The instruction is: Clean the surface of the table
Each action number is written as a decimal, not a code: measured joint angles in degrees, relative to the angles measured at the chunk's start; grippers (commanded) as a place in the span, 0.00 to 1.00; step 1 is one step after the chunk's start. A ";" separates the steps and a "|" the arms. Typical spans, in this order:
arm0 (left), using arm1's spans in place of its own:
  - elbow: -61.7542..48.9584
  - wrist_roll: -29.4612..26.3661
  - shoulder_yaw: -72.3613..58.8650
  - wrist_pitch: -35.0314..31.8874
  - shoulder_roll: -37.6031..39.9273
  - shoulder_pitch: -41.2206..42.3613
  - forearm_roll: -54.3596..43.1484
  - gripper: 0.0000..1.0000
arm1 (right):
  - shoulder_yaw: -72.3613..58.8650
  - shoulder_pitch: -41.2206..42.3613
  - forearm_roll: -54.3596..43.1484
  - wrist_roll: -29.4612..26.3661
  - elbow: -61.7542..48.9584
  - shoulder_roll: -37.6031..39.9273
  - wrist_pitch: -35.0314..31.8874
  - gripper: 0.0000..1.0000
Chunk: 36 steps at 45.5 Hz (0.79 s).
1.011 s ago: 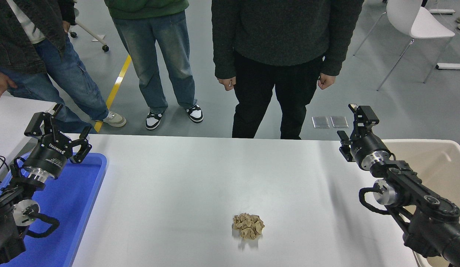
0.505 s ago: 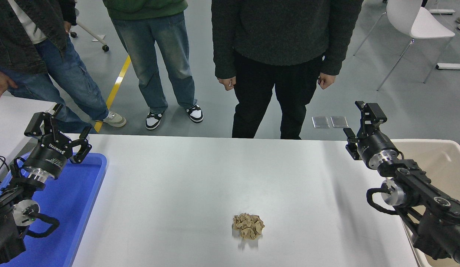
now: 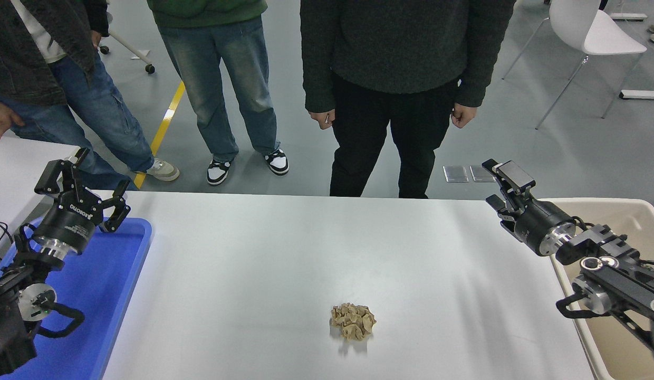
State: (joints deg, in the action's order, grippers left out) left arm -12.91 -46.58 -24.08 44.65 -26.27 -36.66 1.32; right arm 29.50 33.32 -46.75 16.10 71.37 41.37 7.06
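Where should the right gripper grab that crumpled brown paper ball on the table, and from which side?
Best guess: from straight above, pinching across the middle of the crumpled paper ball. It lies low on the table surface, a lumpy wad without any handle, with bare tabletop all around it, so the right gripper has room.

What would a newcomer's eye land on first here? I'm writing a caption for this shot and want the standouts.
First, the crumpled wad of brown paper, alone on the white table, near the front and right of centre. Then the two black arms: the left gripper open over the blue tray at the left, the right gripper raised by the beige bin at the right. Three people stand along the far side.
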 measured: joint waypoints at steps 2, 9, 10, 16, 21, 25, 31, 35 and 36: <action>-0.01 0.00 0.00 0.00 0.00 0.00 -0.01 1.00 | -1.22 0.46 -0.95 -0.01 1.68 1.65 -0.64 0.99; -0.01 0.00 0.00 0.00 0.00 0.00 0.00 1.00 | -5.84 2.44 -4.92 -0.17 7.15 6.71 -3.00 0.99; -0.01 0.00 0.00 0.00 0.00 0.00 0.00 1.00 | -6.91 2.97 -5.83 -0.21 7.97 7.46 -3.34 0.99; -0.01 0.00 0.00 0.00 0.00 0.00 0.00 1.00 | -12.24 5.67 -10.20 -0.72 10.87 10.19 -4.48 0.99; -0.01 0.00 0.00 0.00 0.00 0.00 0.00 1.00 | -16.59 8.24 -13.65 -1.94 12.37 11.56 -5.09 0.99; -0.01 0.00 -0.01 0.00 0.00 0.00 0.00 1.00 | -20.60 10.94 -15.81 -3.00 13.34 12.27 -5.71 0.99; -0.01 0.00 -0.02 0.00 0.00 0.00 0.00 1.00 | -26.83 16.00 -17.76 -4.18 14.60 12.90 -6.86 0.99; -0.01 0.00 -0.03 0.00 0.00 0.00 0.00 1.00 | -30.65 19.67 -18.52 -4.65 15.46 13.03 -7.98 0.99; -0.01 0.00 -0.03 0.00 0.00 0.00 0.00 1.00 | -31.40 20.46 -18.64 -4.73 15.62 13.03 -8.25 0.99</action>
State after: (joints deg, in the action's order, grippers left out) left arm -12.92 -46.58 -24.11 44.65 -26.27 -36.66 1.32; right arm -1.90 53.78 -65.39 11.37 86.99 54.40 -1.18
